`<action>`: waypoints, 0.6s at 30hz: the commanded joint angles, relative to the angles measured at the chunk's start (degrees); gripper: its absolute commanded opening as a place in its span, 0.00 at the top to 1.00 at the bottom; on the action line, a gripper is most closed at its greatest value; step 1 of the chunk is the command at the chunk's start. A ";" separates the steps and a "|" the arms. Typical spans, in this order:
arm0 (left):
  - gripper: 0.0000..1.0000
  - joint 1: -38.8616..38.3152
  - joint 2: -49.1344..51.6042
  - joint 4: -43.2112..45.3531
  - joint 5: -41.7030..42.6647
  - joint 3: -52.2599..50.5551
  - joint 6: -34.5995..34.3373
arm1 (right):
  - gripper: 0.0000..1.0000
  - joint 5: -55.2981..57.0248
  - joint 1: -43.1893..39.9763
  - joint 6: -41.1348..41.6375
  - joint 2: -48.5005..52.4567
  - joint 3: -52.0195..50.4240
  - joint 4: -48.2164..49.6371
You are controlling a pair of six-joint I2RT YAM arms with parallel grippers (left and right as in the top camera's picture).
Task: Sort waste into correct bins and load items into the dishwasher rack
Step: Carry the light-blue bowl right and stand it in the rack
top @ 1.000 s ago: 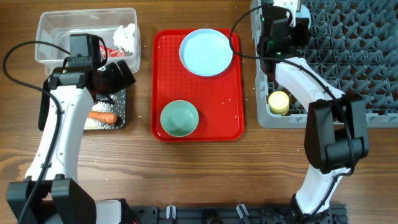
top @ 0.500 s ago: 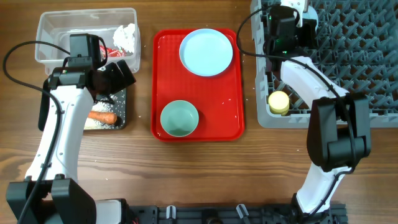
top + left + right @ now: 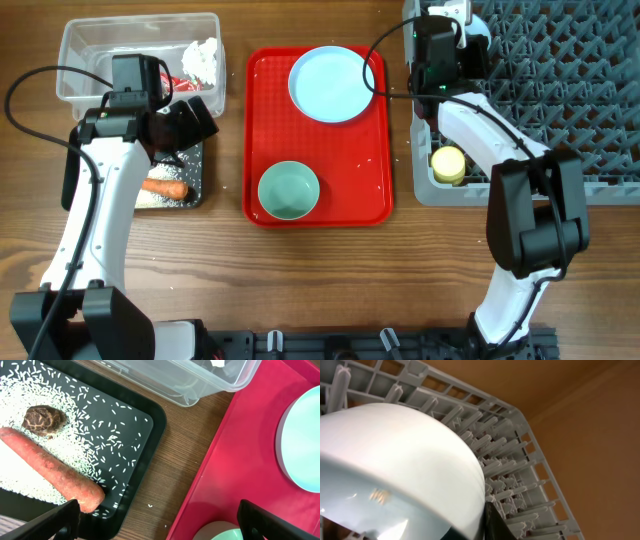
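My right gripper [image 3: 460, 28] is shut on the white bowl [image 3: 395, 470], holding it over the far left corner of the grey dishwasher rack [image 3: 560, 60]; rack pegs [image 3: 505, 475] show behind the bowl. The yellow cup [image 3: 448, 163] lies in the rack's near left corner. My left gripper [image 3: 165, 530] is open and empty over the black tray [image 3: 150, 425], which holds the carrot [image 3: 50, 477], the brown lump [image 3: 44, 420] and rice [image 3: 100, 435]. The clear tub [image 3: 90, 45] holds tissue [image 3: 202, 57] and the red wrapper [image 3: 180, 83]. The white spoon is out of view.
The red serving tray [image 3: 372, 150] sits between the bins and the rack, with the pale blue plate [image 3: 331, 83] at its far end and the mint-green bowl [image 3: 288, 191] at its near end. A few rice grains lie on the wood beside the black tray.
My right gripper with the white bowl shifted slightly right, then back left at the rack's far corner. The left arm has not moved.
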 commanded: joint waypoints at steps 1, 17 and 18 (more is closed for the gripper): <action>0.00 0.15 -0.44 0.13 0.46 0.57 -0.74 | 0.74 -1.62 0.94 -0.13 1.51 0.20 -1.09; 0.00 0.15 -0.44 0.13 0.46 0.57 -0.74 | 0.00 0.59 7.91 -0.09 -1.66 0.22 -3.17; 0.00 0.15 -0.44 0.13 0.46 0.57 -0.74 | 0.00 0.59 8.26 -0.02 -2.23 0.22 -3.17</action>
